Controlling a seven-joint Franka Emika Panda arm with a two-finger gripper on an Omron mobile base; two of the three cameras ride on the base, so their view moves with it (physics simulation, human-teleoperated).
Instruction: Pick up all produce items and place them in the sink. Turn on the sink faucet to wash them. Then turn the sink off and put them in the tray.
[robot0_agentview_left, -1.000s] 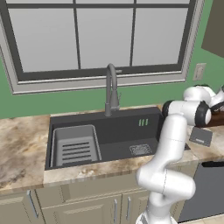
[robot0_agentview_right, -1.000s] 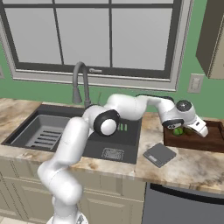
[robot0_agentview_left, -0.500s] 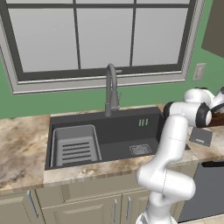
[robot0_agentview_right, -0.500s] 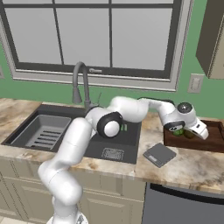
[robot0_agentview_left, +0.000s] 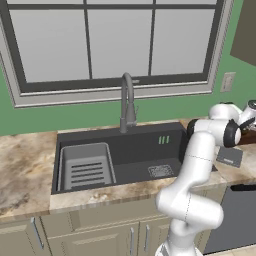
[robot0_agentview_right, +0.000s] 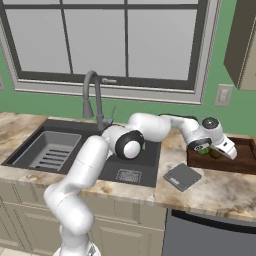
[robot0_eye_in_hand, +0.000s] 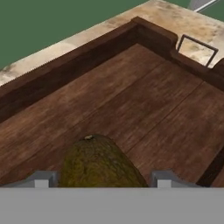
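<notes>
My gripper hangs low over the left end of the dark reddish-brown tray, right of the sink. In the hand view the brown produce item fills the space between my two finger tips, just above the tray's wooden floor, and the jaws stand wide against its sides. A bright green produce item shows in the tray under the hand. At the back of the basin rises the grey gooseneck faucet; no water runs from it.
A light grey ribbed rack lies in the left half of the sink. On the counter between sink and tray rests a small flat grey square. The tray's raised rim runs close ahead of the hand.
The hand has shifted slightly over the tray's left end. The jaws keep the same width around the brown item.
</notes>
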